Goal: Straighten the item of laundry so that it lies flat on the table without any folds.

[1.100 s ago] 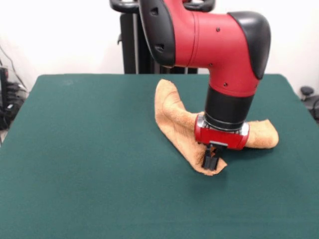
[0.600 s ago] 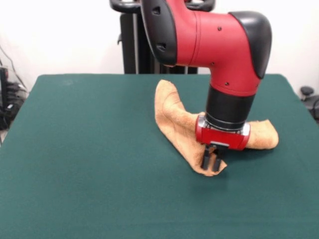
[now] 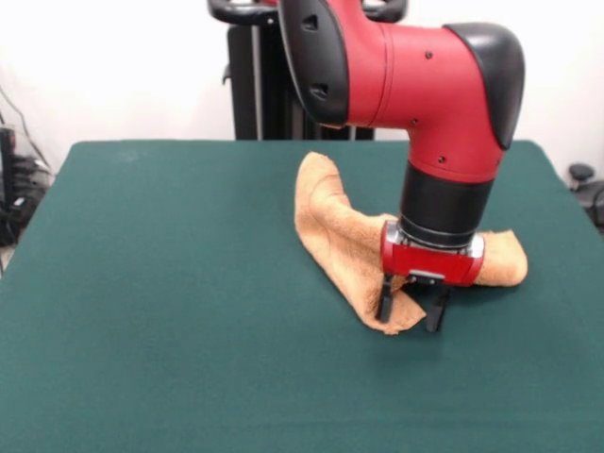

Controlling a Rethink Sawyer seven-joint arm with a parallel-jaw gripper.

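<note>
While the large dark green felt-covered table point(image 3: 170, 311) lies bare to the left of the claw, a small tan-orange fuzzy terry-cloth towel point(image 3: 335, 231) is seen bunched up and creased, rising in a ridge up and to the left of the claw. The red and black claw point(image 3: 411, 309) is held wide apart, its two black fingers point(image 3: 385, 297) astride the towel's nearest corner. Behind and to the right of the claw, another fold of the towel is seen.
</note>
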